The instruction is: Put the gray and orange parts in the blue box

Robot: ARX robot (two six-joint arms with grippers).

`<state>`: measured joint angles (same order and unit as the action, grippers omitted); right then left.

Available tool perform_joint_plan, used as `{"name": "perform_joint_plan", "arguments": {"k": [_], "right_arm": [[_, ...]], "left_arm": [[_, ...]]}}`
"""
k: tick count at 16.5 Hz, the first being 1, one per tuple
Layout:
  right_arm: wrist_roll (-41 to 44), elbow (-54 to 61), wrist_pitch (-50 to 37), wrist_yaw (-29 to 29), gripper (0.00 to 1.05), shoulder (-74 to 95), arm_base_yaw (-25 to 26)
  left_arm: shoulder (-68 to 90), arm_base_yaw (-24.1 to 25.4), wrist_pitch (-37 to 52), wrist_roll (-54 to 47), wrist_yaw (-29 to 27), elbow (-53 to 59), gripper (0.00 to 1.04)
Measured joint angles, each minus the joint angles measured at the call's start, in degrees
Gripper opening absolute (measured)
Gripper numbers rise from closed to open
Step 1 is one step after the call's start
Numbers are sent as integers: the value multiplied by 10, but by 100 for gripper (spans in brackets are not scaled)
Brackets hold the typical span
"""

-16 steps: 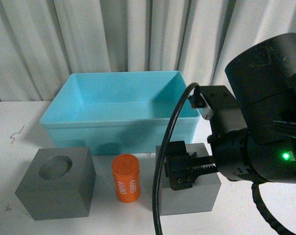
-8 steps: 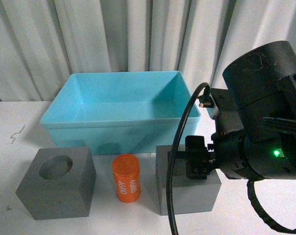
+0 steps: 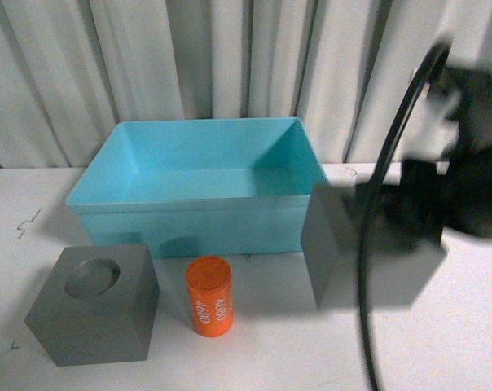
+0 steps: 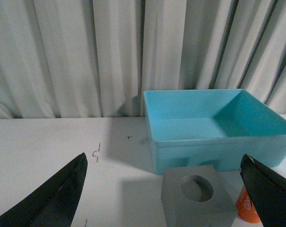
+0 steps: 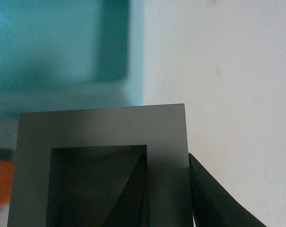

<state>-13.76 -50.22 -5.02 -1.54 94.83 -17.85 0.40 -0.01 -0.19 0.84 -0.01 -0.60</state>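
The blue box [image 3: 189, 208] stands at the back middle of the white table, and nothing shows inside it. In front of it lie the gray cube with the round recess [image 3: 95, 314] and the upright orange cylinder [image 3: 209, 297]. My right gripper [image 3: 409, 216], blurred, is shut on the gray cube with the square recess [image 3: 368, 261]. This cube hangs tilted above the table, by the box's right front corner. In the right wrist view the gripper [image 5: 166, 161] has one finger inside the recess and one outside the cube's [image 5: 100, 125] wall. My left gripper [image 4: 164, 158] is open, in front of the round-recess cube [image 4: 181, 210].
Gray curtains [image 3: 230, 57] close off the back. The right arm's black cable [image 3: 376, 244] hangs in front of the held cube. A small pen mark [image 3: 26, 224] is on the table to the left of the box. The orange cylinder [image 4: 245, 210] is beside my left gripper's right finger.
My right gripper has lifted the square-recess cube off the table, up and to the right, and tilted it. The round-recess cube and orange cylinder have not moved.
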Motion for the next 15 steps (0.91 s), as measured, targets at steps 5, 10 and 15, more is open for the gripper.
{"name": "perform_joint_plan", "arguments": {"k": [5,10,15], "right_arm": [[54,-269,-71,52,19,17,37],[43,-518,71,45,19,308,4],[6,-705,169,1,18,452,-35]], "left_arm": [[0,0,0,0,0,0,98],[0,0,0,0,0,0,98],[0,0,0,0,0,0,98]]}}
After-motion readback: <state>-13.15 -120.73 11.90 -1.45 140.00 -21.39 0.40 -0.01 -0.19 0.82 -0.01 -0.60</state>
